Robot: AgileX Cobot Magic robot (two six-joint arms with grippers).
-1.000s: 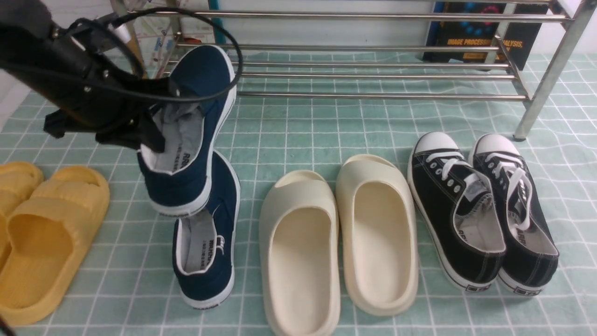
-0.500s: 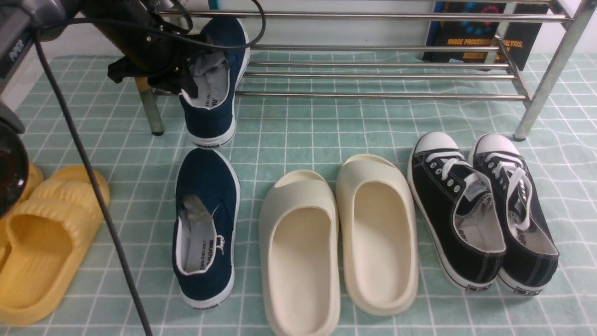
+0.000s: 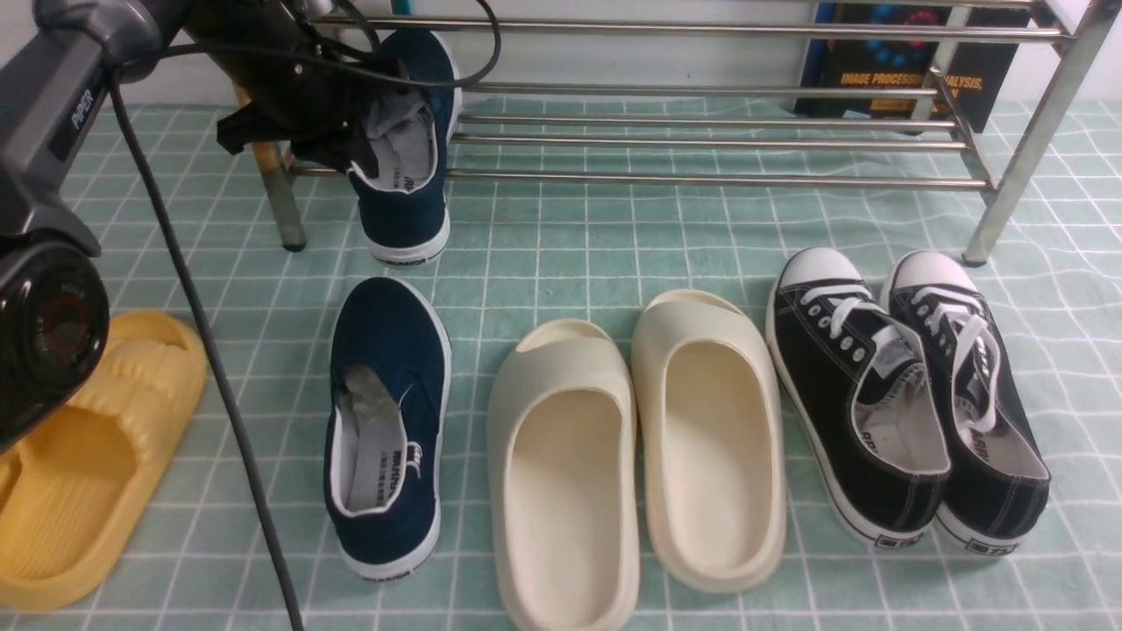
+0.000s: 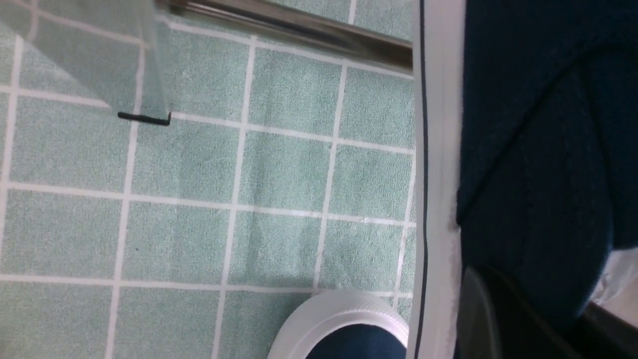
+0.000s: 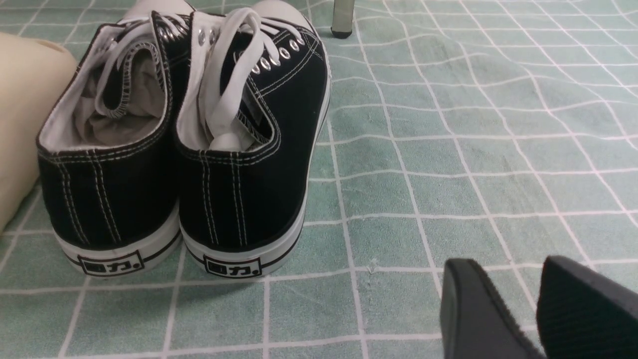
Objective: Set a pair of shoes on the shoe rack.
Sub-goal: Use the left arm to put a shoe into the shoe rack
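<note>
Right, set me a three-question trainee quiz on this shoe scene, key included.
1. True or false: the left pincer grips one navy-blue canvas slip-on sneaker at the left end of the shiny silver metal-tube shoe rack.
2. The other navy-blue slip-on sneaker lies: A on the rack's top bars; B on the green checked cloth beside a cream moulded slide; C inside a box.
3. Fill in: the black lace-up canvas sneakers have ___ toe caps.
Key: 1 true; 2 B; 3 white.
</note>
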